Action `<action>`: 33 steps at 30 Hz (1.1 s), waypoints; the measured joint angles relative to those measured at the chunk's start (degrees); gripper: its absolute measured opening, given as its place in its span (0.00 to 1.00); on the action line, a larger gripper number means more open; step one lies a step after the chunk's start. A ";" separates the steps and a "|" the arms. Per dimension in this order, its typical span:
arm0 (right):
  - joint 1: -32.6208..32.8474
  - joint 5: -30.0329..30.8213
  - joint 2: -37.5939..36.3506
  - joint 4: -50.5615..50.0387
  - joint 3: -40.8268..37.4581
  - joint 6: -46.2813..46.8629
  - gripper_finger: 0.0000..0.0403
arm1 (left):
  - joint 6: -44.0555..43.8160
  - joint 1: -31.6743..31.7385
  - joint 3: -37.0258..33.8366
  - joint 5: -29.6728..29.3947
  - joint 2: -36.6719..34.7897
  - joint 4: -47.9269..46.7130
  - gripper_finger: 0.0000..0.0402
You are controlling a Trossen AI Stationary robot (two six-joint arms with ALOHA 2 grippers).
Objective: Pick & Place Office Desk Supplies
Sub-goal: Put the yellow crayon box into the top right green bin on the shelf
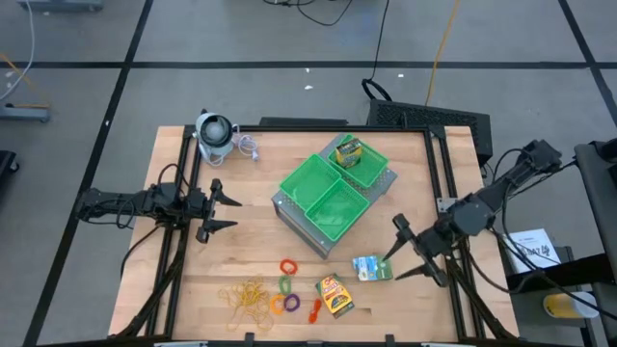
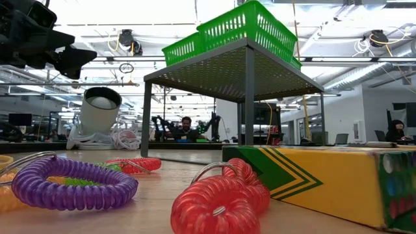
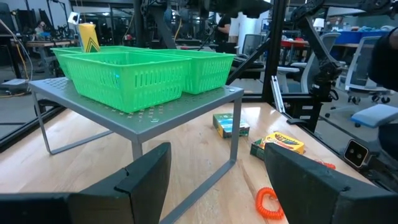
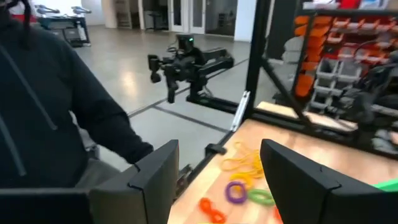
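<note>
Supplies lie along the near edge of the wooden table [image 1: 241,251], apart from one box already in a tray. The right gripper [image 1: 405,253] hangs over the table's right side with its fingers spread and nothing between them; the green-teal box [image 1: 371,269] lies on the wood just beside its fingertips, towards the table's middle. The yellow-orange box [image 1: 335,295] rests nearer the front edge, close to the green-teal one but not touching it. Beside it, going left, come a red coiled ring [image 1: 315,308], a purple ring [image 1: 277,304], a green ring [image 1: 284,285] and an orange ring [image 1: 287,266], all bunched near each other. Farther left lies the tangle of tan-yellow rubber bands [image 1: 247,296].

The left gripper [image 1: 220,210] is held over the table's left side, fingers apart and empty, well away from the supplies and pointed towards the three green trays [image 1: 333,183] on their grey stand [image 1: 289,214]. A second printed box [image 1: 347,151] stands in the tray farthest from the front edge.

A grey-white round gadget [image 1: 214,135] sits at the far left corner of the table. In the right wrist view a person in a dark sleeve [image 4: 62,118] stands beyond the table edge.
</note>
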 joint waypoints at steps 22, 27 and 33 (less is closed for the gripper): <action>5.85 18.95 33.36 -16.00 -0.02 14.60 0.54 | 0.01 -0.01 0.00 0.00 0.00 0.02 0.66; 8.54 13.38 36.56 -17.44 -0.02 20.67 0.53 | 0.00 0.00 0.00 0.00 -0.02 0.02 0.66; 12.02 15.18 35.62 -31.05 0.11 28.48 0.50 | 0.00 0.00 0.00 0.00 -0.02 0.02 0.66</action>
